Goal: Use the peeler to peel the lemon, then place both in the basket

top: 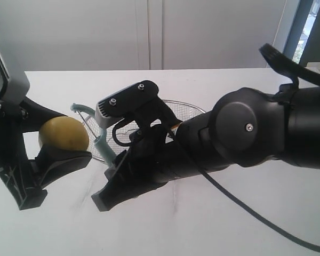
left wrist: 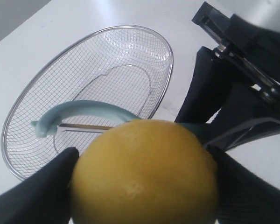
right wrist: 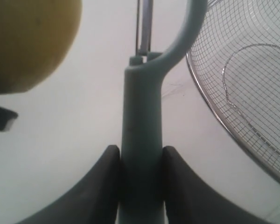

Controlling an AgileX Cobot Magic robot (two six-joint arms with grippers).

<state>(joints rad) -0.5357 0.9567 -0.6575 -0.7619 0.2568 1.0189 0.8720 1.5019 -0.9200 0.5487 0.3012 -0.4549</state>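
1. Standing on the white table (top: 165,234), the basket (left wrist: 107,74) is at the middle, partly hidden behind the right arm.
2. The left gripper (top: 69,137), at 9 o'clock from the basket, has its jaws wide apart and clamps the lemon (left wrist: 144,172) between them.
3. The right gripper (right wrist: 140,154) is closed on the handle of the peeler (top: 103,145). The peeler's head stands at 3 o'clock of the lemon, just beside it; I cannot tell if they touch.
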